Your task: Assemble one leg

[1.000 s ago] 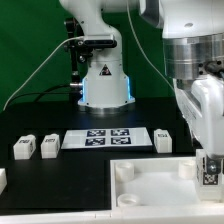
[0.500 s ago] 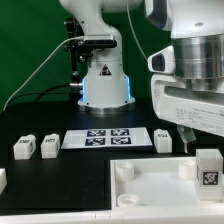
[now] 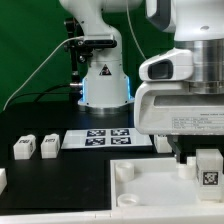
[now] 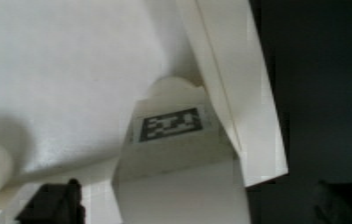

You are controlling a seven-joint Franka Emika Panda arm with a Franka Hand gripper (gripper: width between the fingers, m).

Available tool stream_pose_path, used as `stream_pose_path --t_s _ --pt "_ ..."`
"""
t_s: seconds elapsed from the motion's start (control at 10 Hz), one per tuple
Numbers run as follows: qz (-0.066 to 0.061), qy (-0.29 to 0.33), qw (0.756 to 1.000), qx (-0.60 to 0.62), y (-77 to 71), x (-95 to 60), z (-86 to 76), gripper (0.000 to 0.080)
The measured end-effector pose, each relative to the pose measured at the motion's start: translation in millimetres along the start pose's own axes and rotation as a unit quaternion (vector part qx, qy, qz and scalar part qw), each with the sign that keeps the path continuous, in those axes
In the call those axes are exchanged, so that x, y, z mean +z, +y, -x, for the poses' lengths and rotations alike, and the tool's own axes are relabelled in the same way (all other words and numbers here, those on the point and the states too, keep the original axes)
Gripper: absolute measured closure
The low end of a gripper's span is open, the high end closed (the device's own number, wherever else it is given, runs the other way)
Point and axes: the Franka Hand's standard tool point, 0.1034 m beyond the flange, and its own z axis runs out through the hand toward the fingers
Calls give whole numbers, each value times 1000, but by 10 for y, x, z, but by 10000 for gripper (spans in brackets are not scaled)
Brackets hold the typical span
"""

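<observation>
A leg point(image 3: 208, 168), a small white block with a square tag, stands upright on the right corner of the large white tabletop point(image 3: 150, 188). My gripper point(image 3: 186, 154) hangs over it in the exterior view, open and holding nothing. In the wrist view the same leg point(image 4: 173, 123) shows its tag and lies between my spread fingers point(image 4: 57, 200) without touching them, with the tabletop point(image 4: 66, 70) beside it. Two more legs point(image 3: 23, 148) point(image 3: 47, 145) stand on the black table at the exterior view's left. Another leg point(image 3: 163, 139) stands beside the marker board, partly behind my hand.
The marker board point(image 3: 110, 137) lies mid-table in front of the arm's base point(image 3: 105, 85). A white part point(image 3: 2, 180) shows at the exterior view's left edge. My large hand housing point(image 3: 185, 100) blocks the right side. A round socket point(image 3: 125, 170) rises from the tabletop's corner.
My gripper has let go of the leg on the tabletop's right corner. The hand has turned. The leg stays standing.
</observation>
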Motion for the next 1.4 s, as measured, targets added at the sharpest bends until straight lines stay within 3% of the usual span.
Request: stream_pose_path --t_s 0.1,0.3,0.5,0.6,0.7,0.9,1.1,1.2,1.4 --pt "0 -3 997 -71 44 -25 -30 151" --pt "-1 -2 998 -65 33 -18 -28 151" --pt "-1 -2 999 -42 34 -18 -28 387" --pt "-2 -3 1000 9 24 -18 -25 387" --pt "-2 -3 999 41 22 -18 -24 509" --pt "-3 -3 987 163 31 -13 -27 509" --pt "0 -3 942 336 45 -9 -27 509" --pt "3 -2 900 436 46 -5 -19 509" --pt "-12 -15 800 600 74 -1 -20 509"
